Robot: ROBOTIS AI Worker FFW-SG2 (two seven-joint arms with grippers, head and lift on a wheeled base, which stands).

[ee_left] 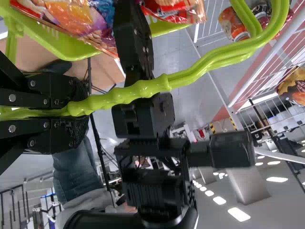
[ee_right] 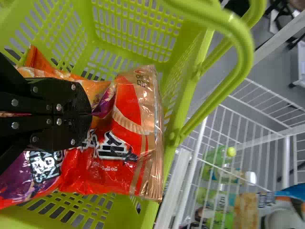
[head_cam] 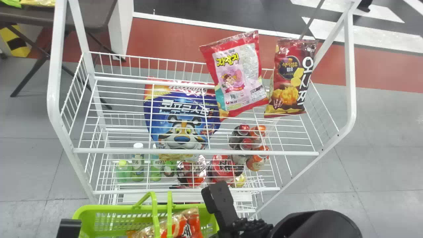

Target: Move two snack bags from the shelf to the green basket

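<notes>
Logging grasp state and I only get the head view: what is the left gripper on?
Observer: In the left wrist view, the left gripper is shut on the green basket's handles.
Operator: Right gripper?
Observer: In the right wrist view, the right gripper is shut on a purple flap of packaging.
Operator: Anything beside the red bag?
Observer: Yes, purple-printed packaging next to the red bag in the basket. Can't tell which bag the flap belongs to.
</notes>
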